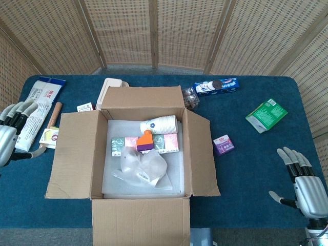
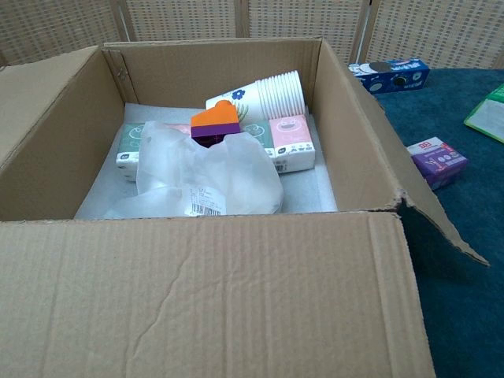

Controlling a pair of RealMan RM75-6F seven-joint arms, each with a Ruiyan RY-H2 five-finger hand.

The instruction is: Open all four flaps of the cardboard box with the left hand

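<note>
we see the cardboard box [image 1: 141,169] in the middle of the blue tabletop [image 1: 246,164], and by our reading all four flaps are already folded outward: the far flap [image 1: 141,96], the left flap [image 1: 74,154], the right flap [image 1: 202,154] and the near flap [image 1: 141,221]. our left hand [image 1: 11,134] sits at the left edge of the head view, well apart from the box, which lies to its right; its fingers [image 1: 20,110] are spread and hold nothing. it is the nearer hand to the left flap, whose long axis runs front to back. our right hand [image 1: 302,182] rests at the far right, fingers apart and empty, well away from the box.

inside the box, on a white liner [image 2: 315,189], we find a crumpled clear plastic bag [image 2: 209,177], an orange and purple block [image 2: 214,124] just behind it, a stack of paper cups [image 2: 264,96] lying on its side, and tissue packs [image 2: 287,142] beneath. we judge the task essentially done, with nothing left for the left hand to lift.
</note>
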